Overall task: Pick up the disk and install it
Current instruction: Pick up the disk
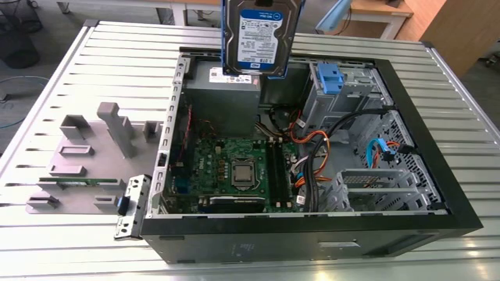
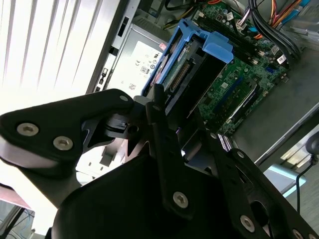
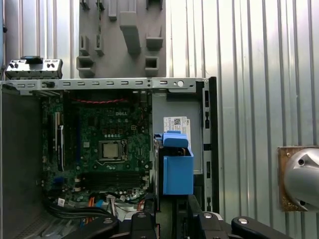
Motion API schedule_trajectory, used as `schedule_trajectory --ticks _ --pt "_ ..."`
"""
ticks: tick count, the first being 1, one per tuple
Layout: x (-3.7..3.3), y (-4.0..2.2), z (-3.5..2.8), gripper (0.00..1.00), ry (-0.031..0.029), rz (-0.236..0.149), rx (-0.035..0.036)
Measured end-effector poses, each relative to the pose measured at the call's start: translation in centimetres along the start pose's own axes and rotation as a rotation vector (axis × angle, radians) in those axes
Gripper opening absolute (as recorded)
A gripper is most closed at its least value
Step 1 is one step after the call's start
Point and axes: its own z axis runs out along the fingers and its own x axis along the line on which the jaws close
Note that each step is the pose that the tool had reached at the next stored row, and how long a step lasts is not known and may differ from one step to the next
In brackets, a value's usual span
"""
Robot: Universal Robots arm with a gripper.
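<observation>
The disk (image 1: 260,35) hangs upright above the back of the open computer case (image 1: 312,249), its white-and-blue label facing the exterior camera and its lower edge just over the gray power supply box (image 1: 222,93). In both wrist views the disk (image 2: 185,74) (image 3: 178,172) shows edge-on with its blue side rails, over the case interior. My gripper (image 2: 177,117) (image 3: 172,219) is shut on it, one black finger on each side.
Inside the case lie the green motherboard (image 1: 234,170), cable bundles (image 1: 312,152), a bay with a blue caddy (image 1: 328,79) and a metal drive cage (image 1: 375,187). On the slatted table (image 1: 117,58) a gray fixture plate (image 1: 86,158) holds a green circuit strip (image 1: 78,181).
</observation>
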Motion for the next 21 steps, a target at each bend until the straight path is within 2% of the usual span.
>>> schedule_trajectory --ticks 10,21 --pt "0.39 -0.01 -0.01 0.35 0.001 0.0 0.0002" --pt "0.64 -0.03 -0.03 0.35 0.0071 0.0 0.0003"
